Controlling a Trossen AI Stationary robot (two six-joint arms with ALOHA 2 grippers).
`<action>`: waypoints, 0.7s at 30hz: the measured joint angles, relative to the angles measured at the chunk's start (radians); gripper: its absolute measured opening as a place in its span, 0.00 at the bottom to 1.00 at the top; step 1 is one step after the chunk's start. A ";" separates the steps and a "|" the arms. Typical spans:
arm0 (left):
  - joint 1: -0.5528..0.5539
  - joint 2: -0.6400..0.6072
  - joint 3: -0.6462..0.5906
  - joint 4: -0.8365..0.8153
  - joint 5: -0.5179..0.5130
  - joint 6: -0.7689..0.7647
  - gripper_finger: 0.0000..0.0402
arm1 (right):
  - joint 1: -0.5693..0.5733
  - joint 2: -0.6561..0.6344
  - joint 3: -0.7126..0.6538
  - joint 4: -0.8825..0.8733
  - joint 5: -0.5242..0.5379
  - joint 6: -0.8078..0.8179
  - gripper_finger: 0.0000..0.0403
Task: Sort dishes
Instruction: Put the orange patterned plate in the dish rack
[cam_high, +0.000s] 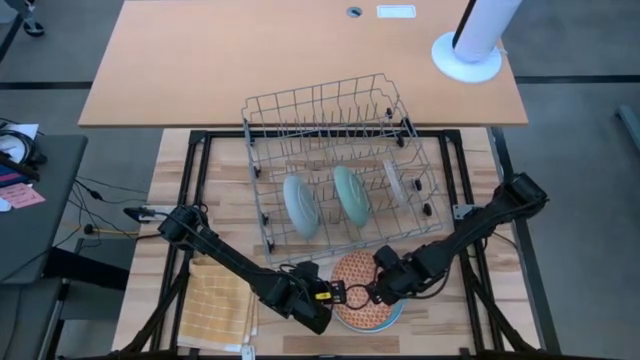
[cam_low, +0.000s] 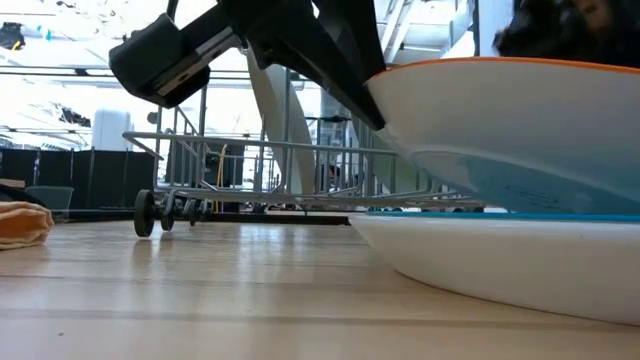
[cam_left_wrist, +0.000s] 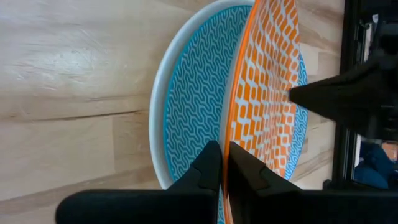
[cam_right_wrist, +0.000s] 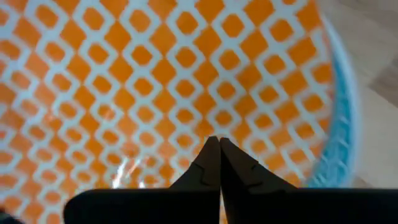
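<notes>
Orange-patterned plate (cam_left_wrist: 267, 93) tilted, rim in left gripper (cam_left_wrist: 224, 163), over blue-patterned plate (cam_left_wrist: 193, 106)

From overhead we looked straight down on the wire rack (cam_high: 338, 165); from the tabletop, level toward its wheels (beyond the near plates). Both wrist cameras sat very close over the orange plate (cam_right_wrist: 155, 81), below the rack overhead.

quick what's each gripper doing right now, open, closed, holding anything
Left gripper: jaws closed on the rim of the orange patterned plate, tilting it up off the blue patterned plate.
Right gripper: jaws closed, over the orange plate's face, holding nothing.
</notes>
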 joint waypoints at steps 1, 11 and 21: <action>0.000 0.000 0.000 0.001 0.000 0.002 0.00 | 0.005 -0.013 0.016 -0.035 -0.001 -0.003 0.02; -0.010 -0.005 0.000 0.102 0.011 0.120 0.00 | 0.142 -0.256 0.097 -0.212 -0.046 0.037 0.19; -0.012 -0.005 0.000 0.188 0.015 0.211 0.00 | 0.375 -0.441 0.066 -0.370 0.084 0.428 0.32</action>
